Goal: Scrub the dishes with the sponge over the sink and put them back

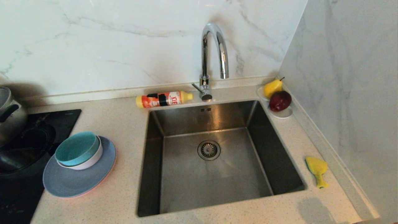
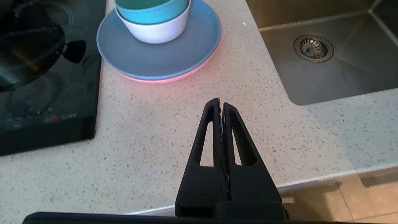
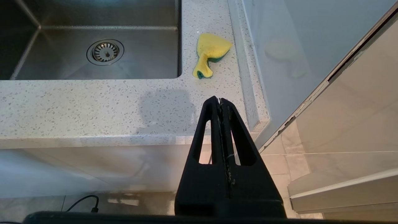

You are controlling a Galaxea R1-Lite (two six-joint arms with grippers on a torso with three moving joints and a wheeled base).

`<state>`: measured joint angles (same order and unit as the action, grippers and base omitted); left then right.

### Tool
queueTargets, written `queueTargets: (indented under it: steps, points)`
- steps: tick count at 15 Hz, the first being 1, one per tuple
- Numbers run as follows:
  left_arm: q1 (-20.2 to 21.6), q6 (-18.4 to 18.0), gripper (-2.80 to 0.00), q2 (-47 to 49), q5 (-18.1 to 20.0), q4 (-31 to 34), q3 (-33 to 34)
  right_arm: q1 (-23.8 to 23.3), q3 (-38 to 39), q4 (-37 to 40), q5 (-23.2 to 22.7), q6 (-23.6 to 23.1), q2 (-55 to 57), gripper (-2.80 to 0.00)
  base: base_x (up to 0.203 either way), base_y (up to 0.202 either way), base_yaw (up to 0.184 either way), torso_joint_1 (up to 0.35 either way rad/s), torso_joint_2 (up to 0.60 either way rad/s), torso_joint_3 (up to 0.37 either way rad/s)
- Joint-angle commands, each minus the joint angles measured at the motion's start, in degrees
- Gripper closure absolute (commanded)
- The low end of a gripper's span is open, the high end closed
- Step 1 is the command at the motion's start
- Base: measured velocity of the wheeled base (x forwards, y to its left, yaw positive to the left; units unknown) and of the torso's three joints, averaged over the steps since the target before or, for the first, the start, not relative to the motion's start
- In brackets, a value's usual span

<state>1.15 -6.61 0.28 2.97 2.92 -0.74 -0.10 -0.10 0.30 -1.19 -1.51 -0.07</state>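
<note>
The dishes stand stacked left of the sink (image 1: 217, 183): a teal bowl (image 1: 76, 148) nests in a pale bowl (image 1: 90, 161) on a grey-blue plate (image 1: 67, 183), with a pink plate's rim (image 2: 174, 78) showing underneath. The bent yellow sponge (image 1: 317, 169) lies on the counter right of the sink. My left gripper (image 2: 221, 103) is shut and empty, hovering near the counter's front edge, short of the stack. My right gripper (image 3: 219, 100) is shut and empty, off the counter's front right corner, short of the sponge (image 3: 210, 53). Neither arm shows in the head view.
A chrome faucet (image 1: 214, 53) rises behind the sink, with an orange bottle (image 1: 163, 99) lying beside it. A pear (image 1: 272, 87) and a dark red fruit (image 1: 279, 100) sit on a white dish at the back right. A black cooktop (image 1: 28, 146) with a steel pot (image 1: 9, 115) is at left. A marble wall (image 1: 348, 93) bounds the right side.
</note>
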Motion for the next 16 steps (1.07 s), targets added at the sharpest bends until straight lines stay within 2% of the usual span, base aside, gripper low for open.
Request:
queueTargets:
  steps: [1, 16]
  points:
    - [0.0, 0.8, 0.00, -0.1, -0.2, 0.2, 0.0, 0.0, 0.0, 0.0, 0.0, 0.0, 0.1, 0.00, 0.000, 0.000, 0.000, 0.000, 0.00, 0.000]
    - [0.0, 1.3, 0.00, -0.1, -0.2, 0.2, 0.0, 0.0, 0.1, -0.2, 0.0, 0.2, 0.0, 0.00, 0.000, 0.000, 0.000, 0.000, 0.00, 0.000]
